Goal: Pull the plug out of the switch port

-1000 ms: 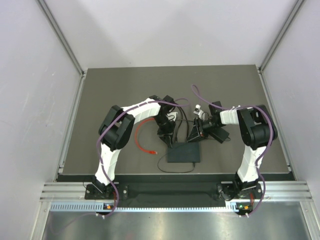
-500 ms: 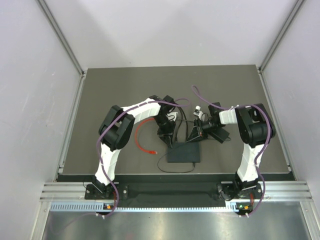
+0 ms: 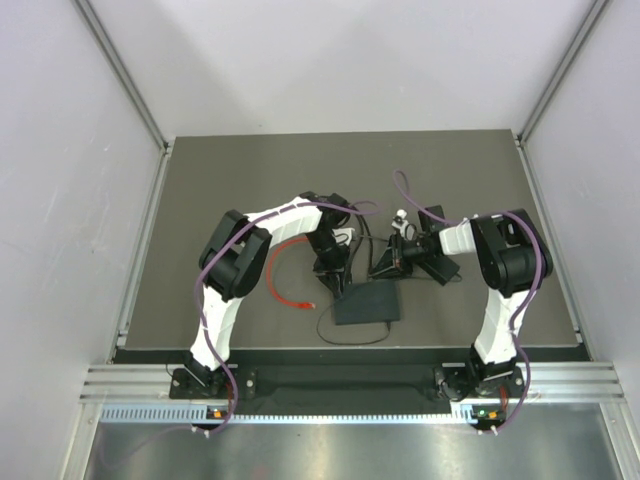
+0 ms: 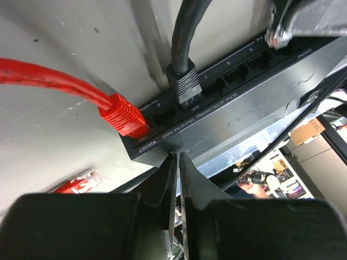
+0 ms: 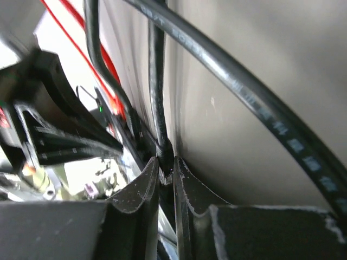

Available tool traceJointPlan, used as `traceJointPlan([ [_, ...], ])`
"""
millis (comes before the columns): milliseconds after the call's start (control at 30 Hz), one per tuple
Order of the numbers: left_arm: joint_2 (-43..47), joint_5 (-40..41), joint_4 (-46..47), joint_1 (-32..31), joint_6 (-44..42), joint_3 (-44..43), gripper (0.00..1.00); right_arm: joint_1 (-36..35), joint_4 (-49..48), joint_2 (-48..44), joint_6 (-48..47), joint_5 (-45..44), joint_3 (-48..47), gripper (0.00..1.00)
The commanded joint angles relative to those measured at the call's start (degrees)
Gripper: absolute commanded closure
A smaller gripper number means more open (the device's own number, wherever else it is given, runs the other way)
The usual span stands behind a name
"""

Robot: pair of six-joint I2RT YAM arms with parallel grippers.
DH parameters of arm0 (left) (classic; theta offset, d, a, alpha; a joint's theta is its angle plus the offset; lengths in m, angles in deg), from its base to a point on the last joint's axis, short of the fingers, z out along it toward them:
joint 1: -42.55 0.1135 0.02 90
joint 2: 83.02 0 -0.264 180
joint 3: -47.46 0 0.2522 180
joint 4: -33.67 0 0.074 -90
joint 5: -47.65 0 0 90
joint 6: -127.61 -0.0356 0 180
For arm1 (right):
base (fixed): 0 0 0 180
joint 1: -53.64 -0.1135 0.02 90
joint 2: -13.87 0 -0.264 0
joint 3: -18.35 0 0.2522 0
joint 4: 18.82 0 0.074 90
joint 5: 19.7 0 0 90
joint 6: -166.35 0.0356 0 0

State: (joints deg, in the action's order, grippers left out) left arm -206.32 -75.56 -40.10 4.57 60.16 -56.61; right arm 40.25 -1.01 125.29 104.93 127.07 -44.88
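Note:
The dark grey switch (image 3: 367,303) lies near the table's front, slightly askew; its port row (image 4: 238,67) shows in the left wrist view. A red plug (image 4: 123,115) and a thick black plug (image 4: 184,81) sit in ports at the left end. My right gripper (image 5: 165,162) is shut on a thin black cable's plug (image 5: 164,151). Its clear tip (image 4: 275,33) shows at the port row, and I cannot tell if it is seated. My left gripper (image 4: 174,157) is shut, tips against the switch's top edge. Both grippers (image 3: 338,283) (image 3: 380,268) meet at the switch's far edge.
A red cable (image 3: 283,280) curves left of the switch, its loose end (image 3: 308,302) on the mat. A black adapter brick (image 3: 438,264) lies under the right wrist. A thin black cable (image 3: 350,341) loops in front of the switch. Grey walls enclose the table.
My right gripper's fingers have closed on the plug and drawn slightly left. The switch has turned a little, its right end shifted. The left arm has barely moved.

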Motion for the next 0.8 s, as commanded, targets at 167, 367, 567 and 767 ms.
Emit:
traceJointPlan([
  [167, -1.5, 6.1, 0.3, 0.1, -1.6, 0.7, 0.88, -0.3, -7.7, -2.0, 4.5, -14.8, 3.6, 1.00],
  [367, -1.0, 6.1, 1.0, 0.1, -1.3, 0.7, 0.89, -0.7, -7.8, -2.7, 4.9, -14.8, 2.6, 1.00],
  [567, 0.9, 6.9, 1.1, 0.2, -1.3, 0.4, 0.88, -2.0, 9.8, -3.2, -5.0, -19.1, -4.4, 0.97],
  [767, 2.9, 8.2, 0.8, 0.4, -0.8, -0.5, 0.88, -2.7, 14.8, -6.6, -6.5, -19.4, -4.7, 0.76],
])
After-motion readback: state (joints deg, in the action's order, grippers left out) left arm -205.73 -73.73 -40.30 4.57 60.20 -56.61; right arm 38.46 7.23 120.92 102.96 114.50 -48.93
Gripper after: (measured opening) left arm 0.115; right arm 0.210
